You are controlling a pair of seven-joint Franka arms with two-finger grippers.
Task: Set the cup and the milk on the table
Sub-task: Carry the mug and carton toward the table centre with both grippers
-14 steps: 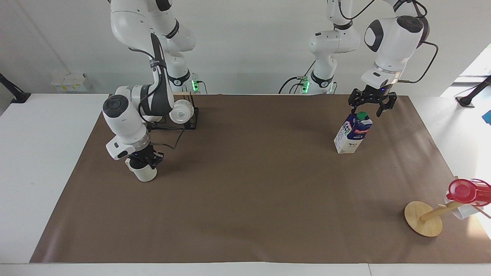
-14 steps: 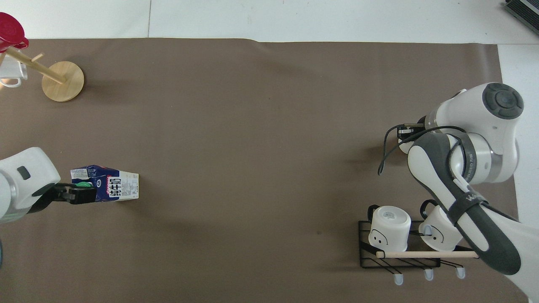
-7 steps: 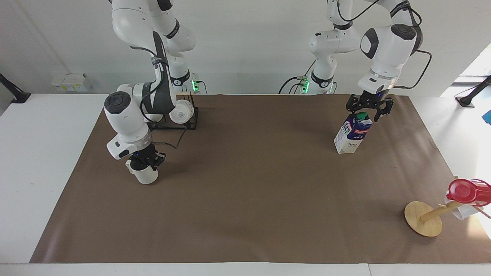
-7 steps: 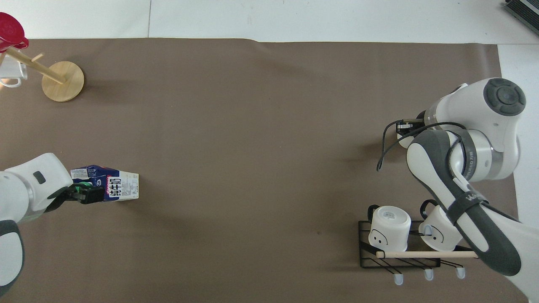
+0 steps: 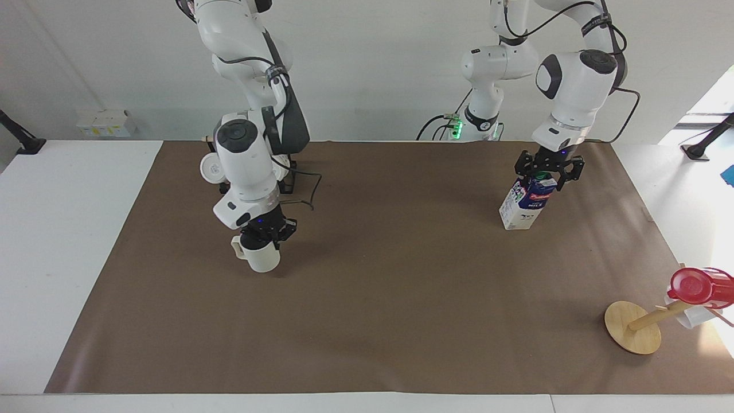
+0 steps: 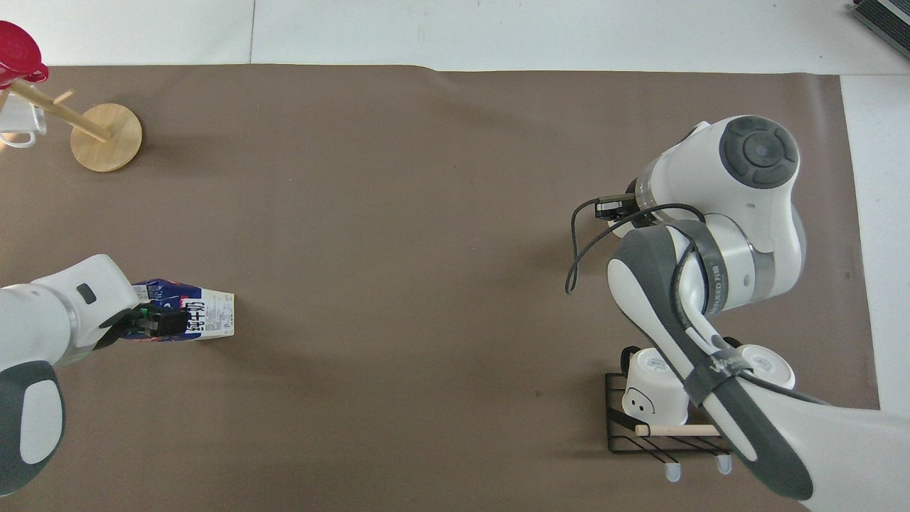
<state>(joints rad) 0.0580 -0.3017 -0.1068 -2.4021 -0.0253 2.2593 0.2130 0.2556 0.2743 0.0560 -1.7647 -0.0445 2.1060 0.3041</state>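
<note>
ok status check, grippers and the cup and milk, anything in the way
Right gripper shut on the cup, over the brown sheet. Left gripper down around the milk top, carton standing on the table. Nothing blocking between them.

White surface (image 5: 69, 241) with brown sheet (image 5: 378, 298): carton (image 5: 527, 203), wire rack (image 6: 640, 427), wooden stand (image 5: 631, 327).

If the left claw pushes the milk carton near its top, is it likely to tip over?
Probably yes. The milk carton is tall on a small base, so a high push may topple it. The left claw sits at its cap. Its flat sides should not roll.
</note>
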